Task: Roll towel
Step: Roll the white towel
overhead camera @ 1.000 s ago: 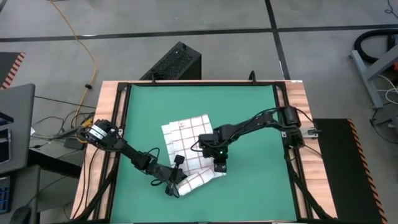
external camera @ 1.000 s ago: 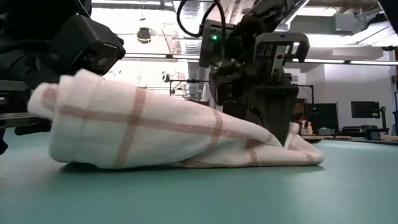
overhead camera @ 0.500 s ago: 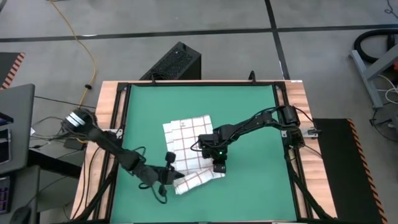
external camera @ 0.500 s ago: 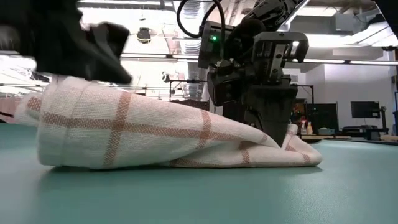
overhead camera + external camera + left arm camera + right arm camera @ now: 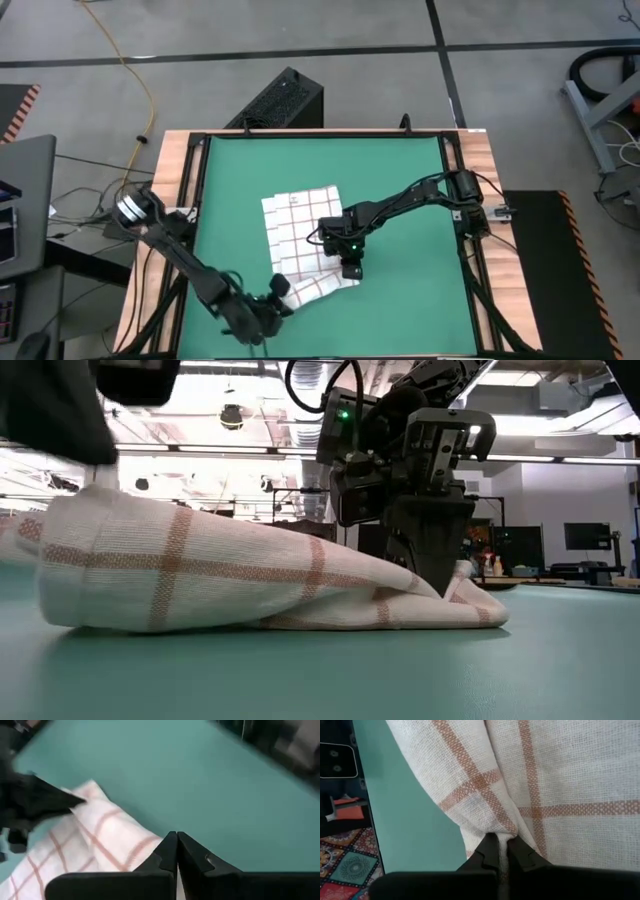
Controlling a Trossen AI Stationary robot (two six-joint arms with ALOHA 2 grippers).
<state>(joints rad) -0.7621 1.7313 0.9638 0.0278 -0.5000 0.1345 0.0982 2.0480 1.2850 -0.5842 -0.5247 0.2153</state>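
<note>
The towel [image 5: 300, 222], white with red-brown grid lines, lies mid-mat on the green mat [image 5: 410, 180]. Its far part is flat and its near part is rolled into a thick, cone-shaped roll [image 5: 180, 570] resting on the mat. My right gripper [image 5: 351, 270] is shut on the roll's narrow right end [image 5: 470, 600]. My left gripper [image 5: 279, 291] is shut with nothing between its fingers. It hangs above the roll's thick near-left end, which shows beside its fingertips in the left wrist view [image 5: 95, 840]. My right gripper pinches a gathered fold of the towel [image 5: 496, 831] between its two fingers, at the roll's narrow right end. The fingers [image 5: 440, 560] come from above, slanting down. Creases run out from the pinch, and the held end rests on the mat.
Bare green mat lies free on the far side and to the right [image 5: 400, 300]. A black frame [image 5: 452, 200] and wooden table borders [image 5: 485, 165] ring the mat. My left arm [image 5: 190, 270] crosses the near-left corner. A black box [image 5: 285, 100] stands on the floor beyond the far edge.
My left gripper, shut throughout, has risen away from the roll's thick end and swung toward the table's near edge, rolling a little. The thick end has settled slightly lower and spread on the mat. My right gripper has kept its pinch.
</note>
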